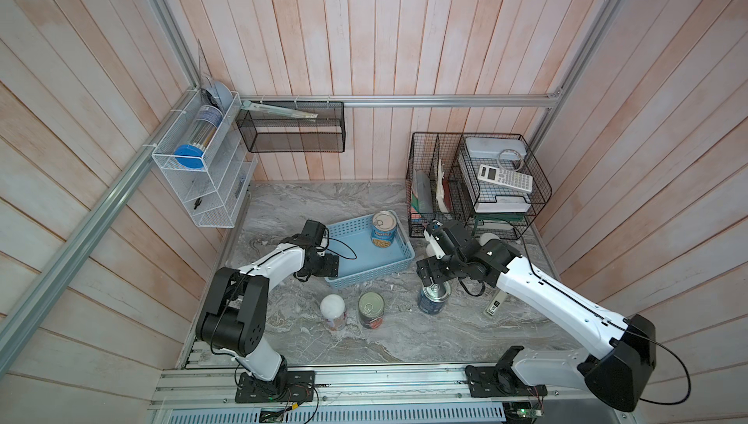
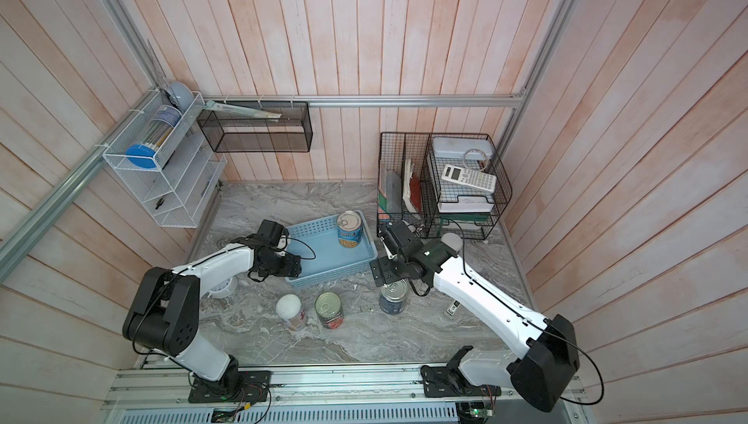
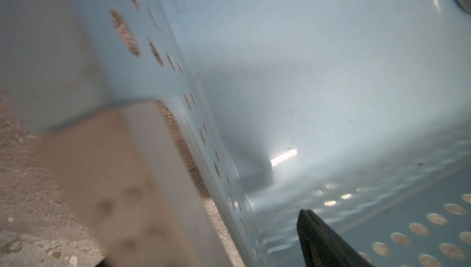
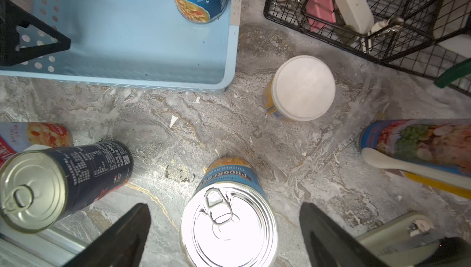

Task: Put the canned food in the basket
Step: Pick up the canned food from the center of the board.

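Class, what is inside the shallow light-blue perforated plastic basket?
The basket holds one upright blue-labelled can with a silver pull-tab lid, in a far corner. A black finger of the left hand reaches in at the near-left side; the hand covers the floor there.

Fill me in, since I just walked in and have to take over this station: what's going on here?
Cans are being loaded into the light-blue basket. One blue-labelled can already stands in its far corner. The right hand is open over a second blue-labelled can on the table, jaws either side, not gripping. The left hand is open at the basket's near-left corner. A red-labelled can and a white-lidded can stand on the table in front.
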Robot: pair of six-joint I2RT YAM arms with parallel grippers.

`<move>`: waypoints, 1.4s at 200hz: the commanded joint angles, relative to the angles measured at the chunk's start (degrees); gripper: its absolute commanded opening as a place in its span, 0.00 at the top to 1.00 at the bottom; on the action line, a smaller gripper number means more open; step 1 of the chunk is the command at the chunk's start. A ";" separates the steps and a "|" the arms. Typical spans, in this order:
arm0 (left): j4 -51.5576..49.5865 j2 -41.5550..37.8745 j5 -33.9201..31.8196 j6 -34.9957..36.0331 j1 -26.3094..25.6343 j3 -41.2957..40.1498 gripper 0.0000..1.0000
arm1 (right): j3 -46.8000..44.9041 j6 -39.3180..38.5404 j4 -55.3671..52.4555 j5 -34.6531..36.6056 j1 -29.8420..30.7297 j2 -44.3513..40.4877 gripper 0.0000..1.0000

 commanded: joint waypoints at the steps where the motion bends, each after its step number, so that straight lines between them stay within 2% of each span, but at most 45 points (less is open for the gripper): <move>1: 0.72 -0.05 -0.05 0.18 0.15 0.74 0.12 | -2.22 3.47 3.13 -0.90 -0.10 -0.01 0.02; 38: 0.72 -0.18 -0.16 0.16 0.15 0.70 0.11 | -5.74 4.16 1.74 -1.17 -0.04 1.49 0.02; 92: 0.73 0.08 -0.14 0.07 0.14 0.60 0.11 | -8.83 3.43 1.55 -4.19 0.50 8.58 0.02; 122: 0.69 -0.15 -0.61 -0.02 0.19 0.69 0.11 | -8.84 4.85 0.12 -3.24 0.87 6.75 0.16; 128: 0.67 -0.23 -0.69 -0.11 0.09 0.70 0.11 | -8.29 5.07 -1.06 -2.75 1.03 6.05 0.23; 144: 0.72 -0.68 -1.18 -0.24 0.13 0.68 0.10 | -6.39 5.62 -4.28 -2.11 1.75 4.45 0.35; 153: 0.78 -0.96 -1.51 -0.28 0.15 0.55 0.10 | -5.12 5.79 -6.00 -1.88 2.41 3.75 0.36; 193: 1.32 -2.39 -1.35 -0.98 0.12 -0.13 0.09 | 3.98 5.31 -12.01 -0.66 4.33 1.84 0.37; 230: 1.88 -4.51 -2.29 -1.90 0.15 -0.85 0.05 | 15.51 1.09 -13.19 0.48 4.32 3.67 0.37; 257: 1.74 -7.50 -6.70 -3.79 0.54 -1.06 0.00 | 21.29 -2.35 -7.68 2.27 4.33 5.44 0.37; 280: 2.33 -14.46 -11.60 -6.45 2.46 -1.82 0.00 | 27.74 -5.65 -5.51 -0.53 2.21 10.44 0.36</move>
